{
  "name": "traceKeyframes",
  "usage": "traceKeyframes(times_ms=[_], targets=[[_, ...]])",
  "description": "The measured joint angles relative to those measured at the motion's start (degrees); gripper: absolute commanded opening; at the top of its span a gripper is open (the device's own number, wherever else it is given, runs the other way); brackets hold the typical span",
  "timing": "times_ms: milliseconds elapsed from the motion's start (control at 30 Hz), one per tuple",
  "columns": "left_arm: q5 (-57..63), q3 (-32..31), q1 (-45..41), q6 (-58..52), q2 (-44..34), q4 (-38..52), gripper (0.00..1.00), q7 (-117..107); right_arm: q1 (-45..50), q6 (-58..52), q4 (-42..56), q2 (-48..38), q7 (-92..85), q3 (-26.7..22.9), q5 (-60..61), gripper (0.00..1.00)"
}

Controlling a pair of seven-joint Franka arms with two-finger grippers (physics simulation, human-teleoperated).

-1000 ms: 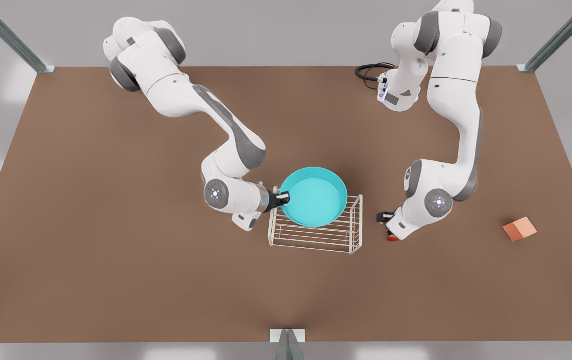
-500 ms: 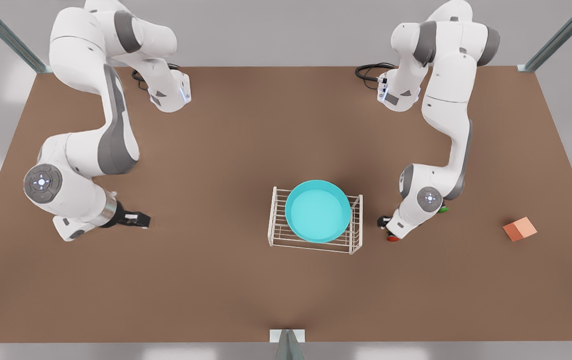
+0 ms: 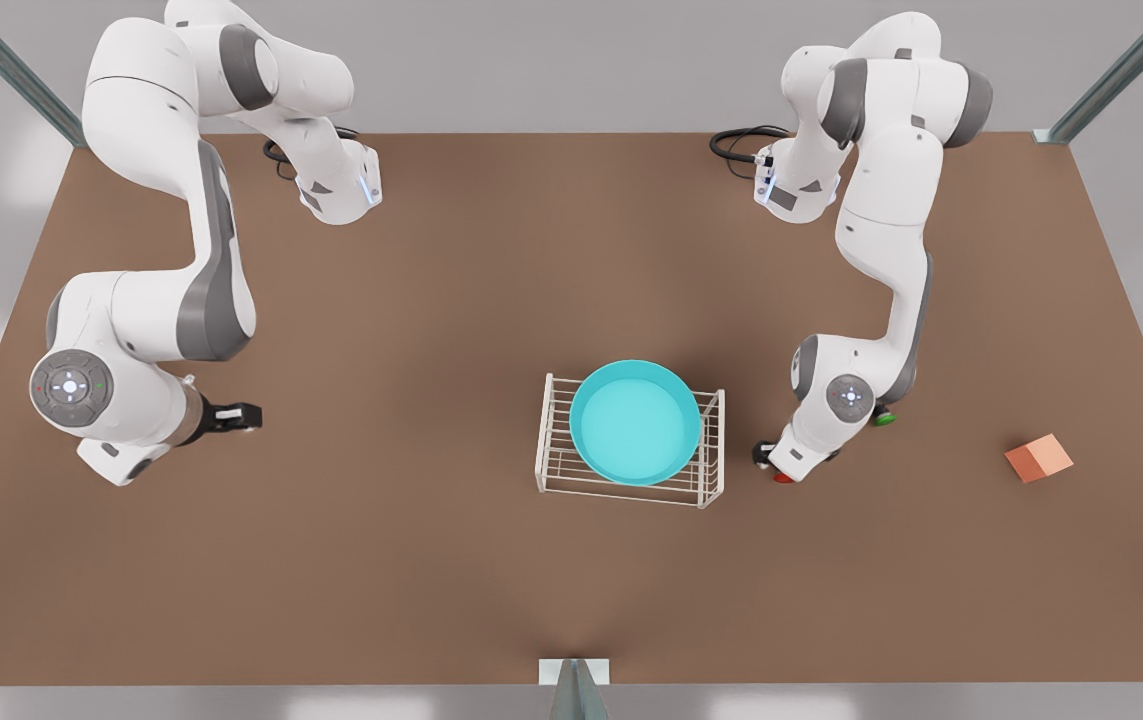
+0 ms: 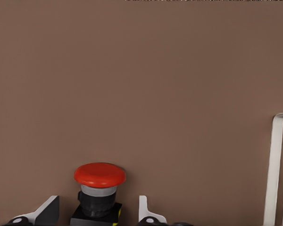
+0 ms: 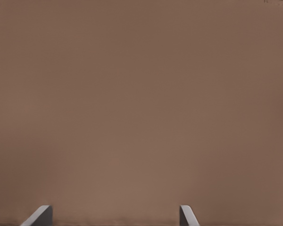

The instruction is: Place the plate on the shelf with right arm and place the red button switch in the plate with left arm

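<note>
Brown table (image 3: 431, 560) under grey walls carries shelf (image 3: 628, 482) bearing plate (image 3: 635, 420).

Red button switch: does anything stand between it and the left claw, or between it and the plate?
Nothing visible stands in the way. The left claw is open, its fingers either side of the red button switch on the table. The plate sits on the shelf beside it, its top uncovered. The right claw waits far off.

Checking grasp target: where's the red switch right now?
On the table just off the rack's front-view right end, the red switch stands between the open left gripper's fingers, apart from the plate.
</note>
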Motion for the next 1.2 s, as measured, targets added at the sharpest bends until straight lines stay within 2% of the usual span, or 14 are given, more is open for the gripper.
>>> traceKeyframes(times_ms=[33, 133, 267, 333, 467, 600, 733, 800, 900, 933, 967, 1133, 1200], targets=[[0.01, 0.01, 0.01, 0.21, -0.01, -0.04, 0.43, -0.12, 0.03, -0.11, 0.0, 0.0, -0.55, 0.07, -0.02, 1.0], [0.38, 0.05, 0.01, 0.67, -0.04, -0.06, 0.31, -0.82, 0.09, -0.33, -0.01, 0.09, -2.03, 0.3, 0.02, 1.0], [0.95, 0.18, 0.01, -0.15, -2.0, 1.43, 0.3, -2.04, 0.1, -0.5, -0.01, 0.25, -3.64, 0.41, 0.55, 1.0], [1.17, 0.34, 0.02, -3.64, -3.79, 6.02, 0.3, -2.58, 0.1, -0.55, -0.01, 0.25, -4.32, 0.41, 0.66, 1.0], [1.69, -0.05, -0.94, -15.63, -8.21, 16.43, 0.3, -3.95, 0.1, -0.6, -0.01, 0.26, -5.41, 0.41, 0.74, 1.0], [1.65, -0.35, -7.2, -30.52, -9.01, 28.34, 0.3, -7.0, 0.16, -0.63, -0.01, 0.26, -6.17, 0.41, 0.74, 1.0], [1.16, -7.32, -10.02, -38.1, -5.6, 36.53, 0.3, -13.04, 0.67, -0.65, -0.01, 0.3, -6.76, 0.42, 0.71, 1.0], [1.03, -10.37, -10.27, -38.52, -4.19, 37.4, 0.3, -16.64, 0.71, -0.65, -0.01, 0.33, -7.01, 0.41, 0.7, 1.0], [2.53, -11.64, -10.64, -38.32, -1.77, 36.77, 0.3, -21.27, 0.57, -0.69, 0.05, 0.28, -7.36, 0.27, 0.69, 1.0], [3.01, -11.69, -10.51, -38.13, -1.32, 36.42, 0.59, -22.52, 0.5, -0.7, 0.04, 0.27, -7.47, 0.22, 0.66, 1.0], [3.25, -11.71, -10.47, -37.92, -1.05, 36.18, 1.0, -23.61, 0.45, -0.69, 0.02, 0.3, -7.59, 0.19, 0.67, 1.0], [4.63, -11.59, -11.21, -37.59, -1.26, 35.34, 1.0, -27.81, 0.36, -0.69, -0.01, 0.34, -8.27, -0.01, 0.74, 1.0], [6.05, -10.81, -6.98, -41.76, -5.18, 35.85, 1.0, -27.02, 0.13, -0.69, -0.01, 0.34, -8.53, -0.08, 0.76, 1.0]])
